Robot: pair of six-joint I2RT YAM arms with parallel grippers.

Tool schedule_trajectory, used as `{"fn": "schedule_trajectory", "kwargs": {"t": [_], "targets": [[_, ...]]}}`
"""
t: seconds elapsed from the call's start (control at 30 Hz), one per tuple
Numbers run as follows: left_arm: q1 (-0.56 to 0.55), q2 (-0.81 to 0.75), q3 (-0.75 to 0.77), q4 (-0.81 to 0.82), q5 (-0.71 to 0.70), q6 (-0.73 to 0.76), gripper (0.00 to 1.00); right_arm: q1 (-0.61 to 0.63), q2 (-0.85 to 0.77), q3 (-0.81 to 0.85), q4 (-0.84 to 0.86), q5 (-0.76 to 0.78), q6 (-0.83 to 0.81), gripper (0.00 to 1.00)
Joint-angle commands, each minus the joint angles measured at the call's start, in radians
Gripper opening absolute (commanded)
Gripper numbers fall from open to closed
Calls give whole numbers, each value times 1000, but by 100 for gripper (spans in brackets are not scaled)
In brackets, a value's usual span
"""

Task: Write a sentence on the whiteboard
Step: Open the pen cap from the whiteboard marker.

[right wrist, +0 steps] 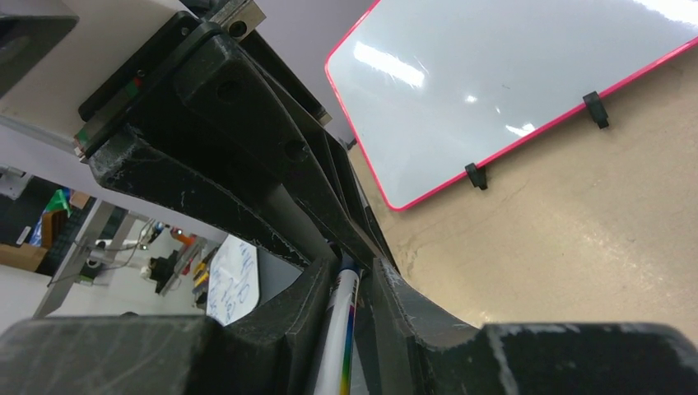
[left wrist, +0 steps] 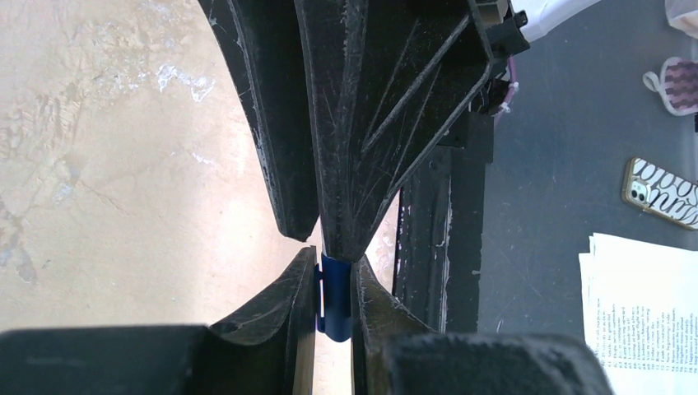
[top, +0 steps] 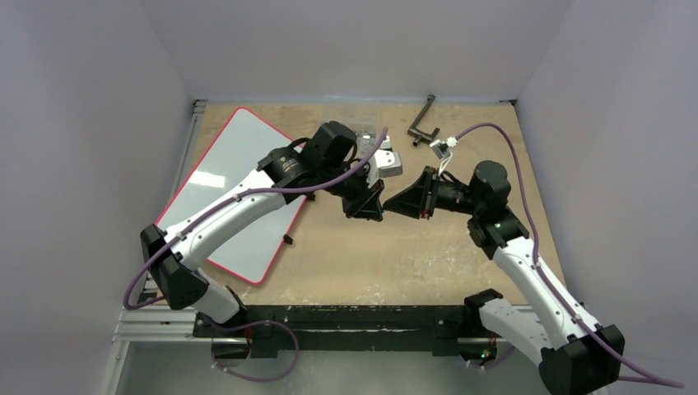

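Two robot arms meet tip to tip over the middle of a tan worktop. The left gripper is pinched tight on the blue end of a marker. The right gripper flanks the marker's white barrel closely (whether it is actually clamping cannot be told). The whiteboard, red-rimmed and glossy with reflected light, lies flat at the far left of the worktop, partly under the left arm. A black L-shaped tool rests at the far edge.

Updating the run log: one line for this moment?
left end effector shut on blue cap | right end effector around marker | whiteboard blank
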Motion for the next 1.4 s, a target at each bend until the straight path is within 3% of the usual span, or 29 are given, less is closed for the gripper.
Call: {"fn": "schedule_trajectory", "kwargs": {"t": [0.0,0.17,0.8,0.97,1.03,1.07,1.17,1.2,1.3,1.37], "targets": [[-17,-2,54,-32,13,70,0,4,5,31,1,-38,-31,24],[-17,-3,71,-78,20,119,0,3,2,48,-69,-63,-90,25],[-52,29,89,-118,4,156,0,18,41,39,-12,-64,-64,24],[-54,30,90,-120,-4,158,0,22,45,33,-13,-64,-71,17],[-53,29,89,-120,-6,159,0,23,48,32,-17,-63,-76,3],[-53,30,90,-120,-7,159,0,24,50,32,-27,-60,-80,0],[-53,28,90,-116,-27,150,0,26,58,35,-58,-38,-100,0],[-53,26,89,-114,-43,141,1,26,58,37,-67,-26,-106,0],[-53,19,78,-114,-84,126,40,25,33,40,-60,-11,-94,0],[-53,14,67,-106,-94,126,22,26,22,47,-58,-7,-88,0]]}}
